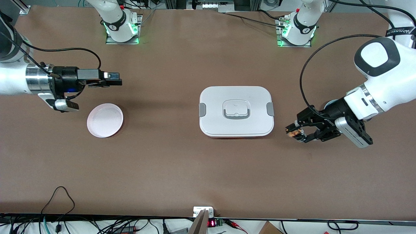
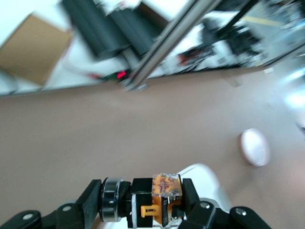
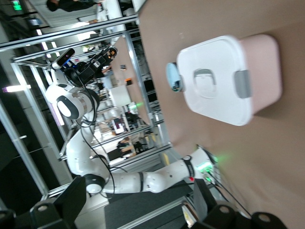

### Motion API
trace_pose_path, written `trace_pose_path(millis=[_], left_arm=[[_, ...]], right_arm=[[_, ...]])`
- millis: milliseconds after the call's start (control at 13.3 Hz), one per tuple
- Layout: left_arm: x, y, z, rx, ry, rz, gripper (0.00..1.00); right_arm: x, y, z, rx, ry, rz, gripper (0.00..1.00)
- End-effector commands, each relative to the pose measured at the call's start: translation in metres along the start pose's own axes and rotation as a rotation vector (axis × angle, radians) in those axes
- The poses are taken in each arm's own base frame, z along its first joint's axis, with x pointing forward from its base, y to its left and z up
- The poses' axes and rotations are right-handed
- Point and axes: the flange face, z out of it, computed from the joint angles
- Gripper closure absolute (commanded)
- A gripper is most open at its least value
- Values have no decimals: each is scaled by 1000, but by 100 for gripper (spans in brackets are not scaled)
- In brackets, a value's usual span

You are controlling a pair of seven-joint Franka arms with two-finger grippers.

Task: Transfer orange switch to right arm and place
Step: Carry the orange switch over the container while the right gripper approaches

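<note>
1. The left tool (image 1: 297, 134) is clamped on the orange switch (image 1: 293, 133) and holds it in the air over the bare worktop (image 1: 182, 169), beside the lidded white box (image 1: 236, 111), toward the left arm's end.
2. The right tool (image 1: 113, 79), jaws apart and empty, moves above the worktop near the pink plate (image 1: 105, 120), well apart from the switch.
3. The step in hand appears to be carrying the switch to the handover.
4. Next, the two tools likely need to meet, the left one presenting a free part of the switch for the right jaws to close on before the left releases.
</note>
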Motion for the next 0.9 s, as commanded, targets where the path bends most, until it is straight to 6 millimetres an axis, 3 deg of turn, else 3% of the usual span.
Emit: trace_pose_path(millis=[0, 226, 376, 526, 677, 827], left_arm=[[19, 45, 12, -171, 97, 138, 100], [23, 82, 30, -287, 256, 340, 100], [21, 99, 40, -354, 339, 468, 100], [16, 120, 55, -407, 410, 578, 100], [5, 147, 79, -437, 440, 653, 100], [-7, 150, 109, -480, 470, 684, 100]], right_arm=[[0, -12, 30, 76, 16, -4, 0], [-1, -6, 68, 189, 1, 71, 0], [-5, -9, 79, 208, -35, 153, 0], [-12, -14, 103, 200, -88, 199, 0], [-12, -18, 127, 298, -131, 299, 0], [-14, -26, 145, 359, -152, 355, 0]])
